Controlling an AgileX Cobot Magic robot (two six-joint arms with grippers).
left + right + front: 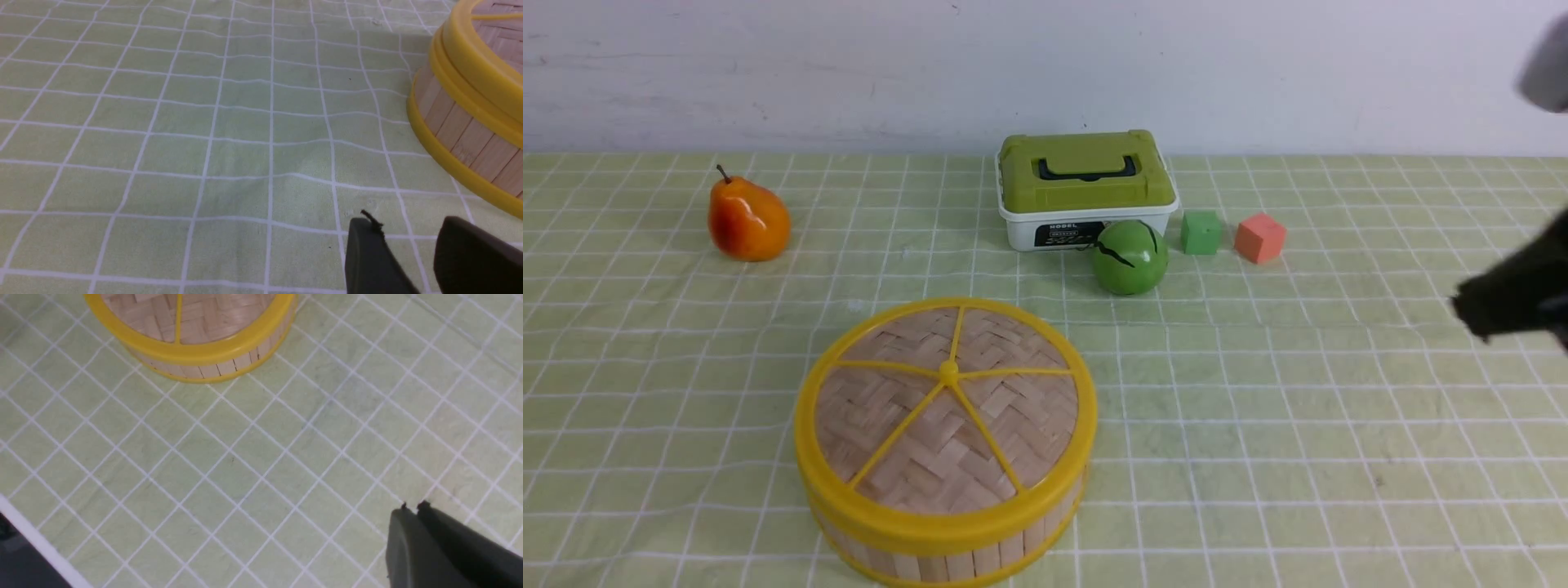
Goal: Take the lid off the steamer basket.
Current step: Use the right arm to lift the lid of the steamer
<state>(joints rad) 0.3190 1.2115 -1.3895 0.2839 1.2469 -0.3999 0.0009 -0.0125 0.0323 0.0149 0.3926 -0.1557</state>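
I'm seeing the green checked tablecloth (1298, 425) lying bare all round, widest to the right of the steamer basket (947, 559). The table's white edge (41, 547) is showing only in the right wrist view. The basket is sitting near-centre and close to me, with its base clipped by the front view's bottom edge. The lid (907, 408) is resting flush on it, rims meeting.

The white box (1086, 192), pear (749, 220), green ball (1129, 260), green cube (1201, 233) and orange cube (1259, 238) are lining the far side, well apart from the basket. I can't tell if the ball is touching the box.

The right gripper (413, 507) is hovering over bare cloth, well right of the basket. Its claw is pinched together on nothing, and it's blurring in the front view. The left gripper (404, 223) is hanging low near the basket's wall without touching it, claw narrowly parted and empty, and it's showing only in its own wrist view.
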